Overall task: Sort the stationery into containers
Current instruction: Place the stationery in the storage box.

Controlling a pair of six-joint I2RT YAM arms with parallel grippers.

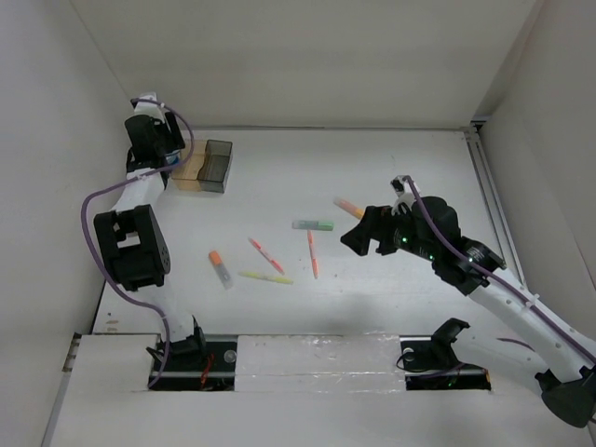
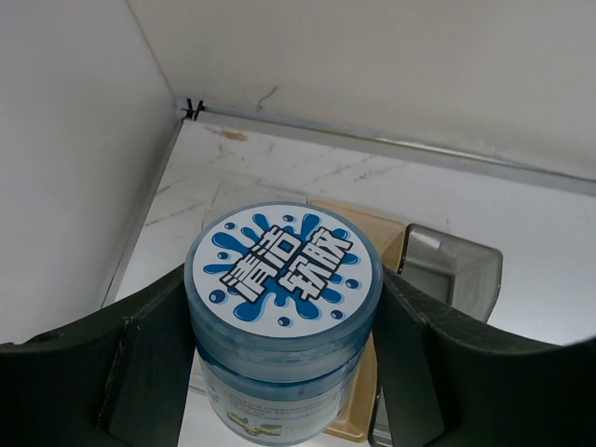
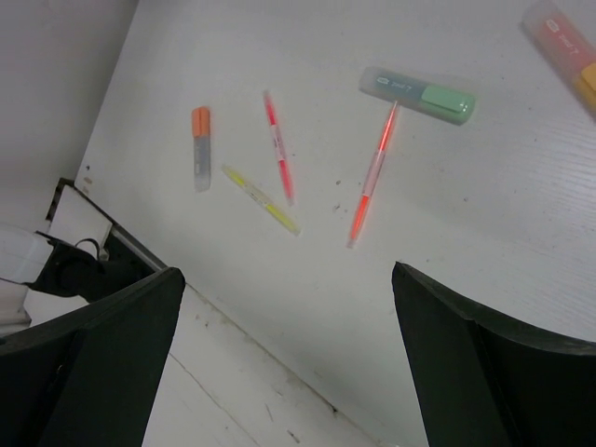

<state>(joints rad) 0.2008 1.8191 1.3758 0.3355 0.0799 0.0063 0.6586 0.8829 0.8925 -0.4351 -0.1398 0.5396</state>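
Note:
My left gripper (image 1: 156,140) is shut on a round blue jar-like roll (image 2: 282,270) with a blue-and-white patterned lid, held above the left end of the bins. The amber bin (image 2: 380,235) and the smoky grey bin (image 2: 458,272) lie just behind it; they also show in the top view, amber (image 1: 190,173) and grey (image 1: 217,161). The clear bin is hidden. My right gripper (image 1: 366,234) is open and empty, above the table. On the table lie a green highlighter (image 3: 417,94), an orange-red pen (image 3: 372,175), a red pen (image 3: 278,147), a yellow pen (image 3: 261,199), an orange-capped marker (image 3: 200,147) and an orange highlighter (image 3: 563,47).
White walls close the table at the back and left (image 2: 65,168). A metal rail (image 1: 489,200) runs along the right side. The arm mounts' white strip (image 1: 279,354) lies along the near edge.

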